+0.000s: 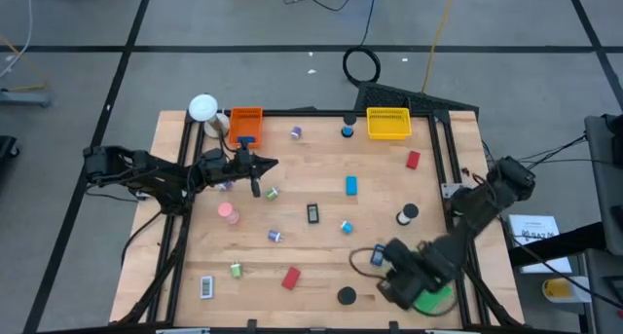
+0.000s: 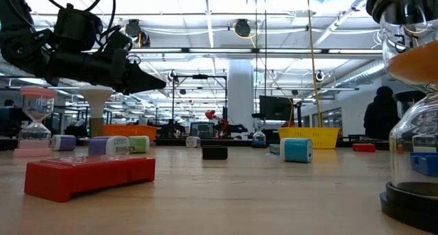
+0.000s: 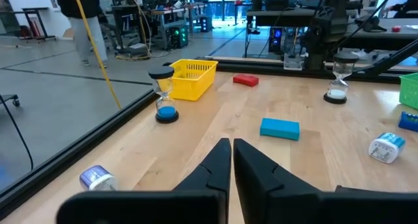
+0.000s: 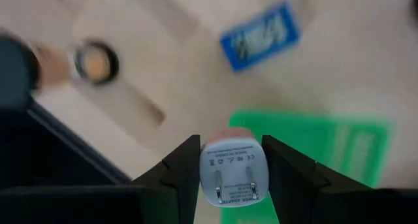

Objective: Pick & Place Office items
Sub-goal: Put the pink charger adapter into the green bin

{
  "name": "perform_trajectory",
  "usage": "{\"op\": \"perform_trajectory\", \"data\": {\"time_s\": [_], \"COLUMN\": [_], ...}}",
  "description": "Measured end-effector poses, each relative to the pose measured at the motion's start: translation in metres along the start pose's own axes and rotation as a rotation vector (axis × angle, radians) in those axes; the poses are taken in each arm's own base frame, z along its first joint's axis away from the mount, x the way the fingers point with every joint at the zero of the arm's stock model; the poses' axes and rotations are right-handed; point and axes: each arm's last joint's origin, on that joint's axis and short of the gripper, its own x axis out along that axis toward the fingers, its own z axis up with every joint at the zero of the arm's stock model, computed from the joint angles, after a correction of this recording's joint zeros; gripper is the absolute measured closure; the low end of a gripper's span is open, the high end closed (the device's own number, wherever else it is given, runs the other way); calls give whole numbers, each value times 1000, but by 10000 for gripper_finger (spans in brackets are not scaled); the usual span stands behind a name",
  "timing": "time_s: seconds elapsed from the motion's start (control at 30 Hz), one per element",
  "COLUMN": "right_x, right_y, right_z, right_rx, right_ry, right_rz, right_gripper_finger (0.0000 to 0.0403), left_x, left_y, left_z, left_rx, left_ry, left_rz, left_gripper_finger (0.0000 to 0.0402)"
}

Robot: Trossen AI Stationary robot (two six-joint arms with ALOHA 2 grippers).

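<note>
One white plastic charger plug [image 4: 232,170] sits clamped in the right gripper [image 4: 232,178] above the flat green rectangular tray [image 4: 313,152]; released off-centre, it may bounce out. Left gripper [image 3: 232,160] is closed, empty.

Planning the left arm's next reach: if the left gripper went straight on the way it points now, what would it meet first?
The left gripper, shut and empty, points across the table. The blue block lies nearest that line, slightly to one side, so it may slide past; beyond it stands the white sand timer. Depth is hard to judge.
</note>
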Motion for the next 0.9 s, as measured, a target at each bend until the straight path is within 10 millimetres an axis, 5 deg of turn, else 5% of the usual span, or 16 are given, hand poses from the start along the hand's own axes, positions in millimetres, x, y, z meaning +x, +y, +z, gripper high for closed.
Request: {"op": "perform_trajectory", "data": {"time_s": [0.17,0.43,0.9], "right_x": [19,46,49], "right_y": [-14,-32,-38], "right_z": [-28,-43,-69], "right_rx": [74,108,186], "right_ry": [7,52,122], "right_rz": [-29,-81,-56], "right_gripper_finger": [268,268,268], "left_x": [0,0,0], "left_y": [0,0,0], "left_z": [-1,-2,-2], "left_rx": [0,-4,-3], "left_ry": [7,20,25], "left_rz": [0,1,15], "left_gripper_finger": [397,380,377]}}
